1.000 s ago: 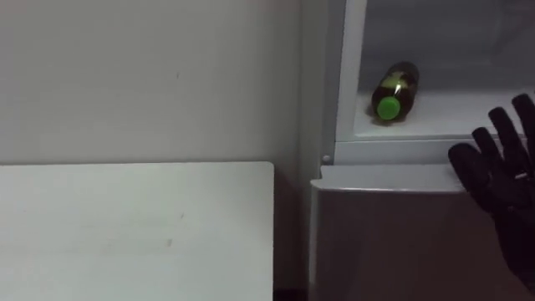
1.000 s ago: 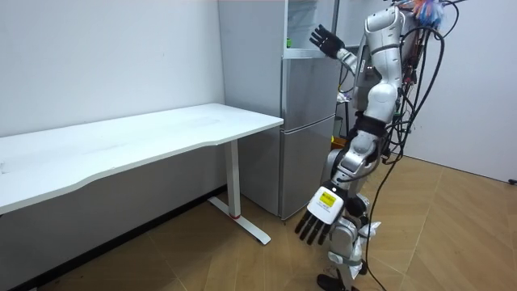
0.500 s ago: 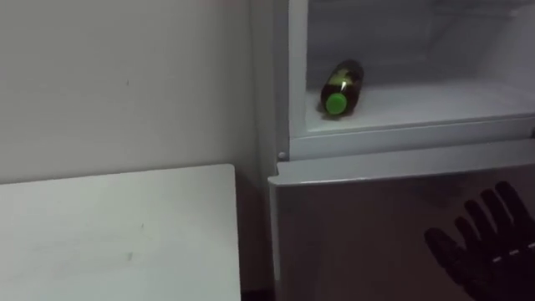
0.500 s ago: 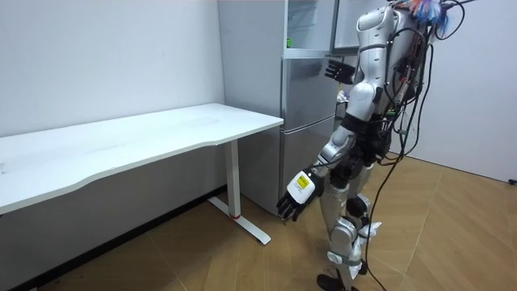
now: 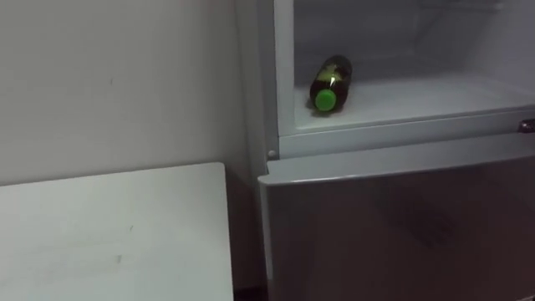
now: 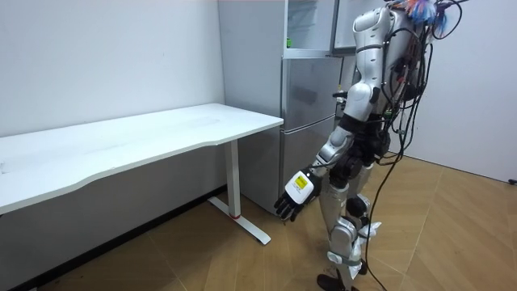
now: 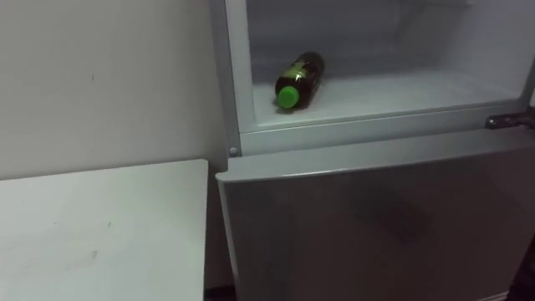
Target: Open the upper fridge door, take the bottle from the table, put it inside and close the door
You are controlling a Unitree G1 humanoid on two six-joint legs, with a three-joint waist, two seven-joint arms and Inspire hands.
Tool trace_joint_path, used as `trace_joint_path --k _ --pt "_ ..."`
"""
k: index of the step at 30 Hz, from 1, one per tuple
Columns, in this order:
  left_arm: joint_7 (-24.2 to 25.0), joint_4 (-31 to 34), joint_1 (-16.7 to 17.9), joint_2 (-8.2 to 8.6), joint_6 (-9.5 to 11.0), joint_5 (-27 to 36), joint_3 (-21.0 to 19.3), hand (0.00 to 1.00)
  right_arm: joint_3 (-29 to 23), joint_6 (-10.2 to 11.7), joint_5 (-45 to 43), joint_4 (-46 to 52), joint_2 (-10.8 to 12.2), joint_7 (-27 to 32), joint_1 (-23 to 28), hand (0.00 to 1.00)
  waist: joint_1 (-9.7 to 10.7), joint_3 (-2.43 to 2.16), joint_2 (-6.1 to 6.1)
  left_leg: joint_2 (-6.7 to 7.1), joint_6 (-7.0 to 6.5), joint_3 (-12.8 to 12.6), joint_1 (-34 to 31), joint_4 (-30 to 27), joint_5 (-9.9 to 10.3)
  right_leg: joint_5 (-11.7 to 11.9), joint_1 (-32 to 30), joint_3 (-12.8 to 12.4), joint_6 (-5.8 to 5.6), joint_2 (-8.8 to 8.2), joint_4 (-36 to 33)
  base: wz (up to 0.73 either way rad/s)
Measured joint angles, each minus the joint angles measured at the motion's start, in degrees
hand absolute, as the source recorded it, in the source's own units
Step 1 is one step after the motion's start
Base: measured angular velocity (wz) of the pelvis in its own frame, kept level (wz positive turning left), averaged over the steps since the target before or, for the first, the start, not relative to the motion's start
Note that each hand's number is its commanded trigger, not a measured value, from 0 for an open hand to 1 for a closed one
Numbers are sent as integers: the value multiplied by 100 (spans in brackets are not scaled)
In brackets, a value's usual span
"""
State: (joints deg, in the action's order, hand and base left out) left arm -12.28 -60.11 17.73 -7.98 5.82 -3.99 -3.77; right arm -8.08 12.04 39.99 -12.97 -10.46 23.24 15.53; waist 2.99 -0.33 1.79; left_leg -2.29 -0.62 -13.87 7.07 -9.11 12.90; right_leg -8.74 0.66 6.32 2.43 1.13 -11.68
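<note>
Right arm has dropped away; green-capped bottle [image 5: 329, 84] lies on the upper fridge shelf [image 5: 418, 96], so the task looks complete; left hand [image 6: 292, 196] hangs spread.

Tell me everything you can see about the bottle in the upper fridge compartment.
The bottle is dark, with a bright green cap and a pale label patch near its neck. It lies on its side on the white shelf of the open upper fridge compartment, toward the left side, cap pointing out at the camera. The cap is on. It rests only on the shelf; nothing else touches it.
</note>
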Motion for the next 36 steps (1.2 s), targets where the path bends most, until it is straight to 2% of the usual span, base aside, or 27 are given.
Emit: trace_joint_path --k 4,9,13,18,20,25,28,31,36 --pt "-73 107 -4 2 -4 -4 -48 0 -71 -23 11 -310 6 767 193 0 16 -2 -68 1 4 6 29 48 6 -22 22 -2 -5 0 -10 0" --pt "-73 254 57 -104 -35 11 -63 0 -510 -12 345 -468 -39 1513 124 0 91 2 -175 1 -1 10 32 49 10 -27 32 -1 -10 1 -3 0" --pt "-61 295 190 -209 -42 -8 -137 0 -1155 -7 686 -459 -93 2050 118 0 154 0 -245 10 -1 10 54 49 8 -29 42 29 -12 -3 -2 0" --pt "7 305 343 -220 -99 -5 -459 0 -1860 0 723 -458 -182 2582 -2 0 219 5 -311 56 -2 25 38 51 9 -52 31 33 -24 -6 -6 1" --pt "59 352 412 -222 -145 -5 -538 0 -2145 30 729 -444 -337 2901 -175 0 303 0 -368 65 -3 67 33 57 10 -71 33 54 -32 -7 -14 9" --pt "66 554 477 -222 -180 -8 -555 0 -2352 64 796 -238 -602 3339 -348 0 307 5 -498 65 -3 49 43 63 9 -73 25 25 -29 0 -26 1" --pt "66 548 420 -222 -178 -13 -554 0 -2476 176 698 -38 -677 3695 -495 0 311 6 -511 73 -8 46 41 65 12 -72 12 34 -31 2 -29 0" --pt "66 540 417 -223 -179 -7 -554 0 -2550 194 488 88 -826 3949 -546 0 329 6 -511 84 -15 47 44 71 15 -75 12 64 -39 1 -32 0" --pt "139 550 418 -232 -179 -68 -682 0 -2937 239 -133 890 -851 4063 -527 0 337 9 -502 86 -19 37 42 85 18 -81 -6 65 -47 4 -35 -1"
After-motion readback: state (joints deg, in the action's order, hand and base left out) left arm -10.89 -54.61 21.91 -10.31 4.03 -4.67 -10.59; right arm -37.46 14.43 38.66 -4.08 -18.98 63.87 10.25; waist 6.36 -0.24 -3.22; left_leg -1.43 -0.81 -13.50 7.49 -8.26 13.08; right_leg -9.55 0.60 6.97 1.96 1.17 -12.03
